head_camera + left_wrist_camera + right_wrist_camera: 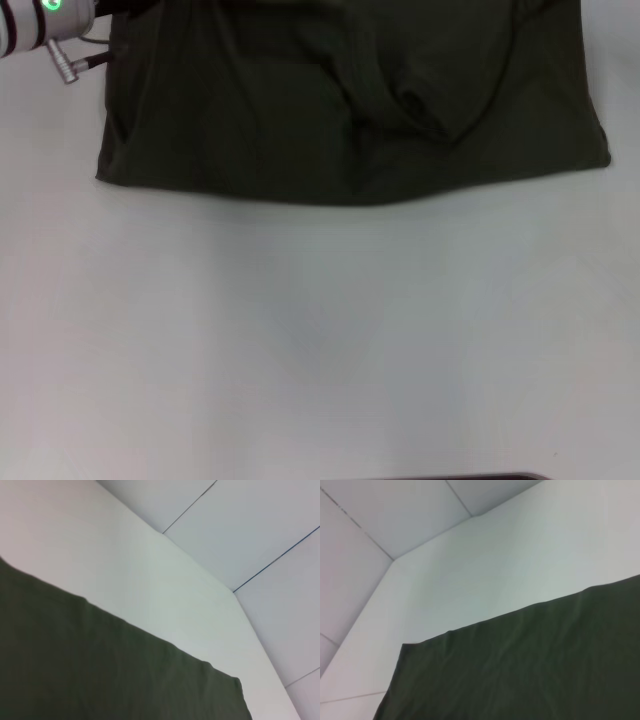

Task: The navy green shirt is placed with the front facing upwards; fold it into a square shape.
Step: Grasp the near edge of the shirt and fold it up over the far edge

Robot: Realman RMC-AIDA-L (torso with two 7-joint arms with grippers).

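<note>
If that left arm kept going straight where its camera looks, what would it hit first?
Probably the green shirt, which fills the near part of the left wrist view, with the white table beyond. The fingers themselves aren't visible, so depth is uncertain.

A pale worktop (pixel 320 340) fills the head view; past its corners, the wrist views show light floor tiles (pixel 260 525) with thin dark seams.

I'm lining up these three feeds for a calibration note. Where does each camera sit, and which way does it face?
Head view: on the robot's head, facing forward and down at the white table and the navy green shirt; part of the left arm shows.
Left wrist view: on the left arm, facing a shirt edge, table and floor; no fingers.
Right wrist view: the same from the right arm; shirt.
All share the shirt.
</note>
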